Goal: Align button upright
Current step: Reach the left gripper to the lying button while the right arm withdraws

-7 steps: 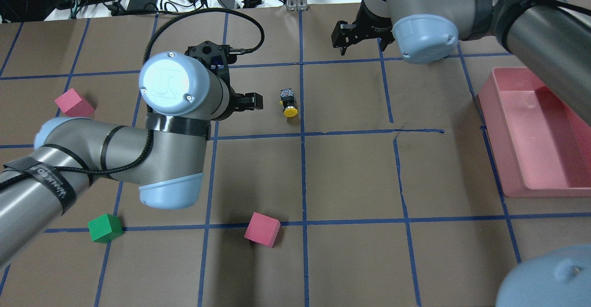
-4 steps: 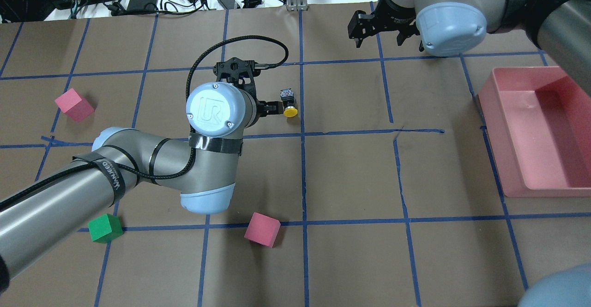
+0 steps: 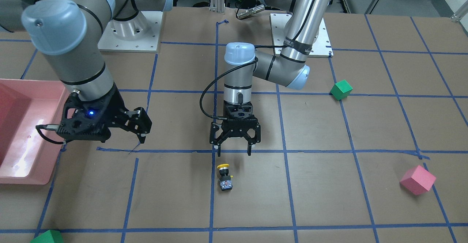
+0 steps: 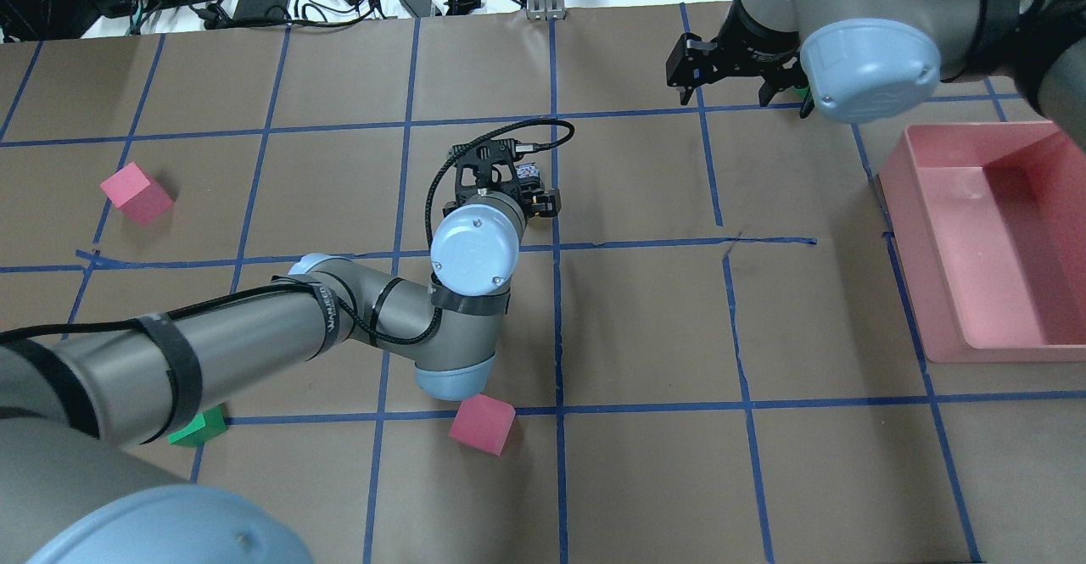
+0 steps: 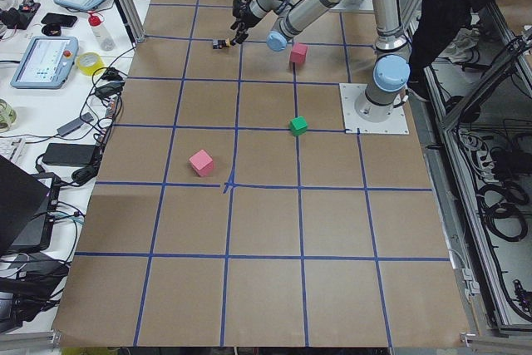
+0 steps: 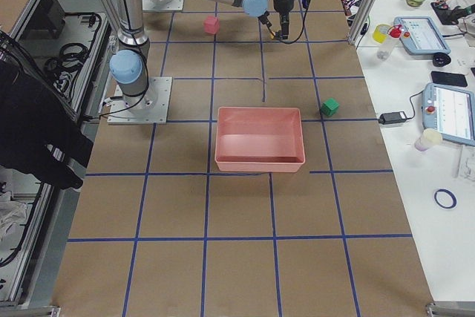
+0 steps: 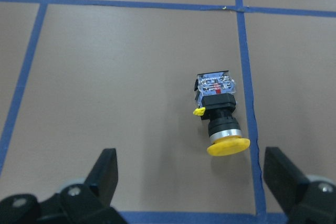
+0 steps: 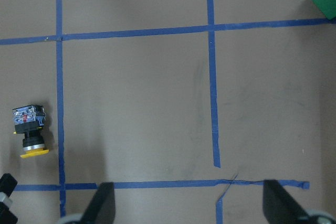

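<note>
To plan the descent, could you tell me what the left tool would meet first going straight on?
Probably the button, lying on its side below the open left tool; depth is unclear.

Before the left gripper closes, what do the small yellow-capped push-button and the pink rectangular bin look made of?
Yellow-capped push-button: smooth yellow cap and black body, likely plastic; shiny metal-looking collar; translucent terminal base. Pink rectangular bin: glossy plastic, going by floor glare.
</note>
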